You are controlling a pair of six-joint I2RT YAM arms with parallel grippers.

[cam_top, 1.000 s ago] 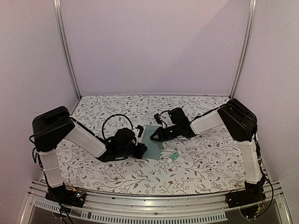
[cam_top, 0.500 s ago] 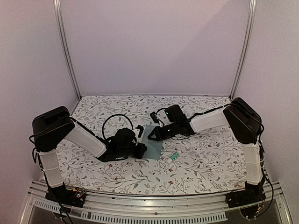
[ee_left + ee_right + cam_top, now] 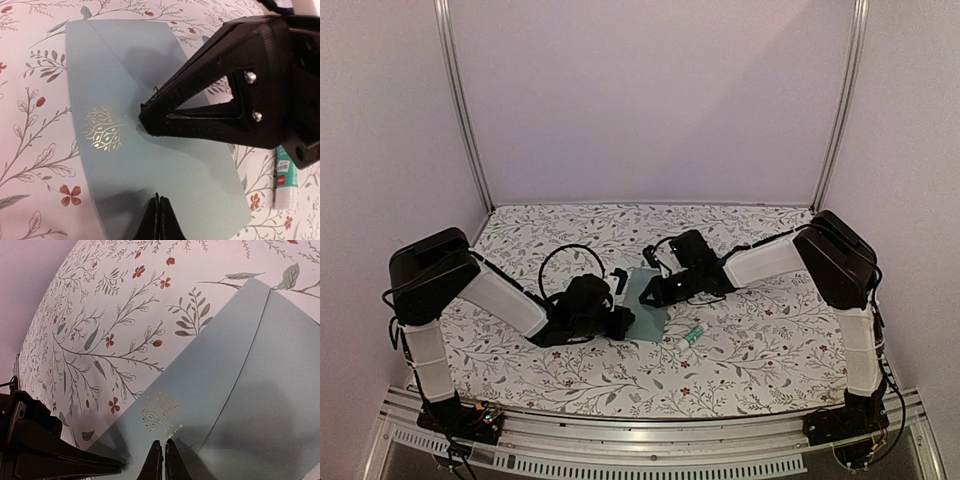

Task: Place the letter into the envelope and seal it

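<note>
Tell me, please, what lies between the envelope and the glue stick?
Only bare floral tablecloth separates the envelope and glue stick, in the left wrist view.

I can read nothing here: the print on the glue stick [image 3: 286,180] is too blurred, and the envelope [image 3: 115,65] bears only a wordless gold leaf emblem

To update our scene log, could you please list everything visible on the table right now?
envelope: one, pale teal, table centre, flap folded down
gold emblem: one, gold, on the envelope's face
glue stick: one, white and green, lying right of the envelope
tablecloth: one, white with floral print, covering the table
letter: none in view
left pincer: one, black, shut, tip on the envelope
right pincer: one, black, shut, tip beside the emblem
</note>
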